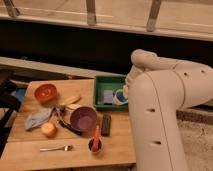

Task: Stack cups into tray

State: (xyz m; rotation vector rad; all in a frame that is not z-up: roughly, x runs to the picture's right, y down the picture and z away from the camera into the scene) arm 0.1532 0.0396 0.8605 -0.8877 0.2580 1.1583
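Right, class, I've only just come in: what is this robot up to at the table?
A white robot arm reaches over the right end of a wooden table towards a green tray. Its gripper is at the tray's right side, just by a small cup with a blue inside that sits in the tray. The arm hides the gripper's grasping end. Left on the table are a purple bowl, an orange-red bowl, a fork and other small items.

Wood tabletop (pixel 30 150), seemingly plastic tray (pixel 102 104), metal fork (pixel 56 148)
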